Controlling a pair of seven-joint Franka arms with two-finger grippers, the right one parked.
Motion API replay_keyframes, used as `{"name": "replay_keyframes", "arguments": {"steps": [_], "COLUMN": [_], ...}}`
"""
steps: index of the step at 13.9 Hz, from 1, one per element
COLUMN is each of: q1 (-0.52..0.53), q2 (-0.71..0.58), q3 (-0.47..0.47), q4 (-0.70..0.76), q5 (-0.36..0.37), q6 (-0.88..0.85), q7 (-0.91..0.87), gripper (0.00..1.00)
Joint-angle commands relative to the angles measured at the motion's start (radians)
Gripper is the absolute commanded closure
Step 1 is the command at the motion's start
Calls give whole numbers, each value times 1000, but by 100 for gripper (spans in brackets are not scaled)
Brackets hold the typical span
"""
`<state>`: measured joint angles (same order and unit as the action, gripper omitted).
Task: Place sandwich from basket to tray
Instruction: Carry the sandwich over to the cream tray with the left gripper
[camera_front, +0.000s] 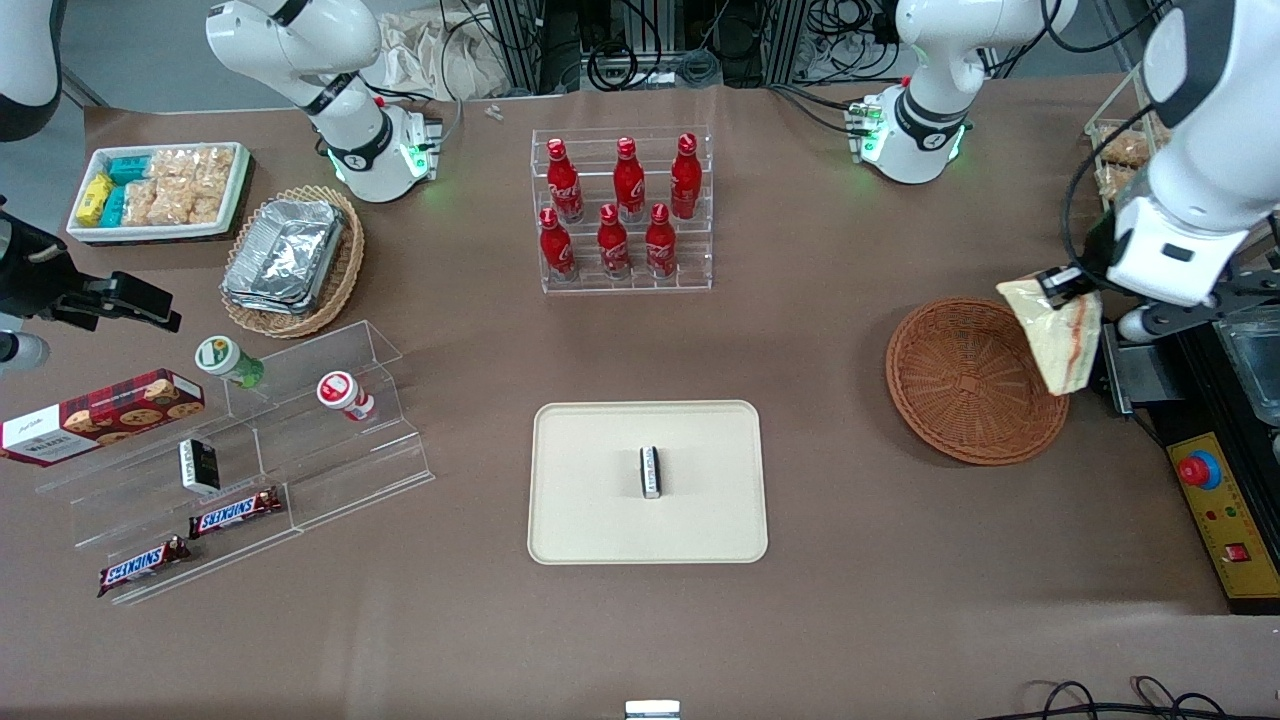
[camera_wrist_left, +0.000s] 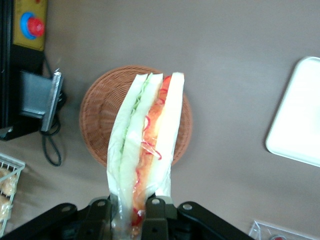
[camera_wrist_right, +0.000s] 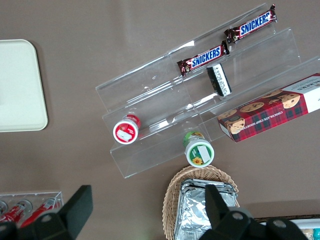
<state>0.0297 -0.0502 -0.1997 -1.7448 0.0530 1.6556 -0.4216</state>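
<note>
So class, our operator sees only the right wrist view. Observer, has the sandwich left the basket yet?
Observer: Yes. The tool holds the sandwich in the air over the basket's rim, at the working arm's end of the table.
Operator: I see only a corner of the tray. Anything on it?
Observer: A small black-and-white packet lies at the middle of the tray.
Operator: Is the grip firm?
Observer: The left wrist view shows the fingers shut on the sandwich's narrow end, wrap included.
</note>
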Motion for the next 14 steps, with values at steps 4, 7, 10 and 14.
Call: {"name": "replay_keyframes", "arguments": {"steps": [4,7,10,14], "q1": [-1,-66,-137,-198], "q2": [241,383,533,708], "q3": [-271,-339,-337,-333], "q4": [178,183,183,299], "q5": [30,140,238,300], "q6": [-11,111,217,299], "q7": [-166,-316,-393,-396], "gripper": [100,100,100,100]}}
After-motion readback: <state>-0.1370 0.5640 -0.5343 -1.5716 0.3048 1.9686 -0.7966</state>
